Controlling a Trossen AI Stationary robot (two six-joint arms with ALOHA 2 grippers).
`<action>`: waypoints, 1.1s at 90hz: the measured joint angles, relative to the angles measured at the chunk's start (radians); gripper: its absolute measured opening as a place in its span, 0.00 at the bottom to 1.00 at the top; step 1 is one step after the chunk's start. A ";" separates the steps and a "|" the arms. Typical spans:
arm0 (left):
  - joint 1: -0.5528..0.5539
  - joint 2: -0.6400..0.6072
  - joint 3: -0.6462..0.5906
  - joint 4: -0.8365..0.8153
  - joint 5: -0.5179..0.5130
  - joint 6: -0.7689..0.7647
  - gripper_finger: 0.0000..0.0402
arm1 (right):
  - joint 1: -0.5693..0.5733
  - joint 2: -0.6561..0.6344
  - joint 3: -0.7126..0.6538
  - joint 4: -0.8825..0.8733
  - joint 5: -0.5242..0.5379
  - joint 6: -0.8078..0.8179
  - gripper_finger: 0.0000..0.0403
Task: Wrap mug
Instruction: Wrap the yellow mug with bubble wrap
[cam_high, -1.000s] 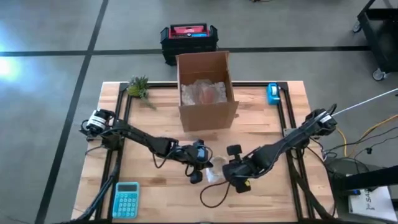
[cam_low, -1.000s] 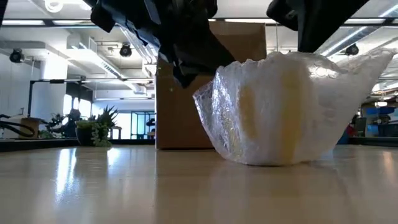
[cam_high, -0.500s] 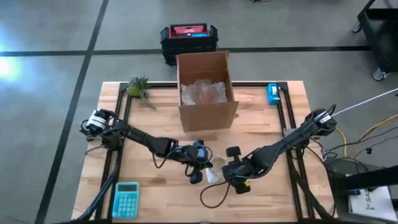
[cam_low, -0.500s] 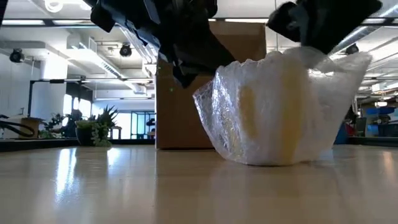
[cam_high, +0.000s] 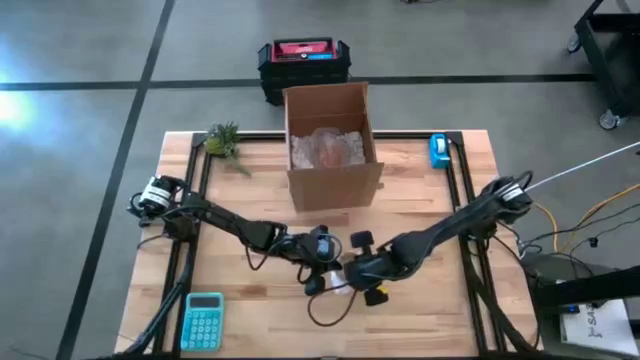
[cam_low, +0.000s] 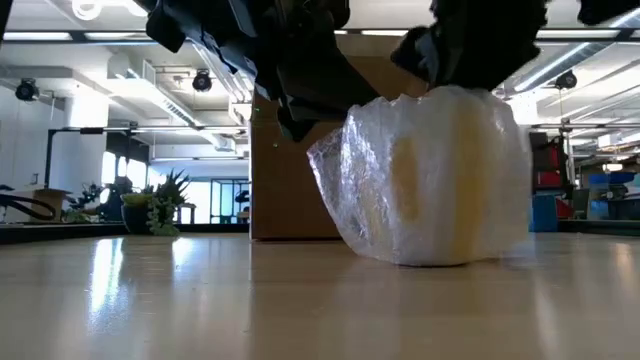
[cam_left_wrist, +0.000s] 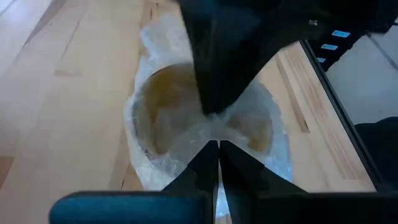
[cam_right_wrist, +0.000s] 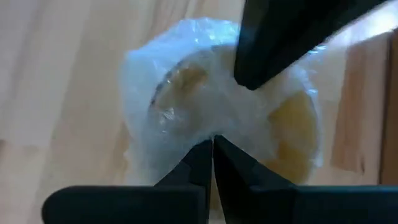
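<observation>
A yellowish mug (cam_left_wrist: 168, 106) stands upright on the table near its front middle, swathed in clear bubble wrap (cam_low: 430, 180). Its base rests on the wood. My left gripper (cam_left_wrist: 217, 149) comes from the table's left and is shut on wrap over the mug's mouth. My right gripper (cam_right_wrist: 212, 146) comes from the right and is shut on wrap at the same spot. In the high view the left gripper (cam_high: 326, 264) and the right gripper (cam_high: 350, 270) meet above the mug and hide most of it. My left gripper pinches a gathered bit of bubble wrap (cam_left_wrist: 214, 134) between its two fingers, above the middle of the mug's mouth. It slants down from the table's left. The wrap is drawn over the rim. The mug stays on the table. My right gripper pinches a fold of the bubble wrap (cam_right_wrist: 211, 127) between its two fingers, over the mug's mouth, slanting down from the table's right. The wrap's right side lies drawn in against the mug (cam_low: 500, 170).
An open cardboard box (cam_high: 332, 145) with wrapped things stands at the far middle. A blue calculator (cam_high: 203, 320) lies near the front left, a small plant (cam_high: 222, 140) at the far left, a blue tape dispenser (cam_high: 439, 150) at the far right. A black cable (cam_high: 330, 305) loops in front of the mug.
My right gripper has gone toward the table's left, to the mug's top, still shut on the wrap. The flap that stuck out to the right has been folded in over the mug's mouth and side. The mug and my left gripper have stayed put.
</observation>
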 joint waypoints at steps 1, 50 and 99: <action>0.000 0.000 0.000 0.000 0.000 0.000 0.01 | -0.002 0.003 0.001 0.000 -0.001 -0.003 0.01; 0.000 0.000 -0.001 0.007 0.006 0.004 0.01 | -0.115 0.084 0.005 0.043 -0.270 -0.095 0.01; 0.000 0.001 -0.002 -0.006 0.008 0.004 0.01 | -0.112 -0.041 0.186 -0.237 -0.313 0.017 0.23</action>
